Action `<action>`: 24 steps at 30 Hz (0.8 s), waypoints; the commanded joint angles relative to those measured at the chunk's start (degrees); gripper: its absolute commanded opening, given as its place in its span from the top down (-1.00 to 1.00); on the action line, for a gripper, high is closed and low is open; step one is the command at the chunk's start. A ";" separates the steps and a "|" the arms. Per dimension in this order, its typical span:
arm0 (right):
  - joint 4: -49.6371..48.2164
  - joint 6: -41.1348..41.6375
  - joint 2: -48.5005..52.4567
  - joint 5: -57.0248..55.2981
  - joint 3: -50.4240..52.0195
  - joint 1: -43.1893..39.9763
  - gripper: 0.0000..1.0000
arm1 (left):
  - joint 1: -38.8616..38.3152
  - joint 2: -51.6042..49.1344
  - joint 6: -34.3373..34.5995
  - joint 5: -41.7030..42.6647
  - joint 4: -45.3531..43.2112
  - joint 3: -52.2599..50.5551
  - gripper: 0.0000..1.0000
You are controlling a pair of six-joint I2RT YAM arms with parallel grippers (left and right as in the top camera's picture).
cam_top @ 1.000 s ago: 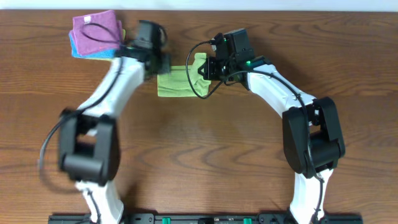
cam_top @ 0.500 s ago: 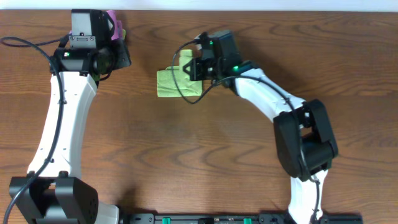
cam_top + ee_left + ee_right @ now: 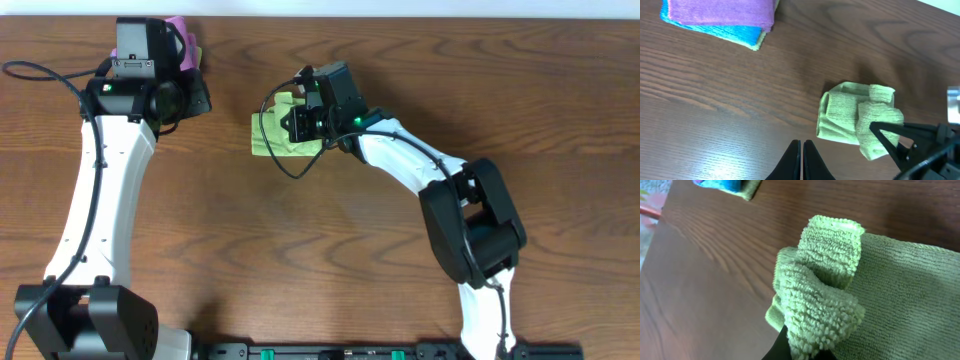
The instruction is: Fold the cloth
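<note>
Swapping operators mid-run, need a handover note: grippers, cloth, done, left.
Left gripper: shut, empty, over bare table between the stack and the cloth.
Right gripper: shut on a bunched, raised edge of the cloth.
Cloth: partly doubled over, lumpy.
Done: a rough fold at most.
Left: probably lay the raised edge flat, release, tidy.

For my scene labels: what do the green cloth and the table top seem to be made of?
The cloth: probably microfibre or terry, soft and matte; the right wrist view shows dense little loops. The table: wood or wood-look laminate, dark brown, smooth, slightly shiny; long grain lines show, but which of the two cannot be told.
</note>
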State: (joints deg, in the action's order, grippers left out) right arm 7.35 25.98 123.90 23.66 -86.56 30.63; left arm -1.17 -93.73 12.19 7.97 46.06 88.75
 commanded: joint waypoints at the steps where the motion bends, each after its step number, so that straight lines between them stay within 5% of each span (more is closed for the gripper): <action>1: -0.76 2.38 2.38 -1.18 -0.76 0.50 0.97 | 0.11 1.62 0.26 1.27 0.07 0.35 0.89; 4: -1.66 2.75 2.78 -1.18 -0.76 1.05 0.97 | 0.11 1.62 0.24 1.29 0.07 0.35 0.88; 7: -3.41 2.75 2.80 -1.25 -0.76 1.79 0.75 | 0.13 1.62 0.24 1.29 0.07 0.35 0.88; 9: -5.29 3.43 2.78 -1.18 -0.76 2.40 0.47 | 0.11 1.62 0.24 1.29 0.07 0.35 0.89; 11: -6.64 5.77 2.78 -0.70 -0.76 2.84 -0.04 | 0.11 1.62 0.24 1.27 0.07 0.35 0.88; 19: -7.82 7.34 2.78 4.96 -0.76 3.85 -0.37 | 0.13 1.60 0.22 0.90 0.02 0.35 0.89; 24: -7.87 7.78 2.78 5.27 -0.76 3.76 -0.37 | 0.13 1.60 0.24 0.85 0.07 0.35 0.88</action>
State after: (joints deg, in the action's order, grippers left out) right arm -0.34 32.67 126.30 27.51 -86.56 34.11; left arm -1.17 -93.71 12.19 8.80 46.06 88.75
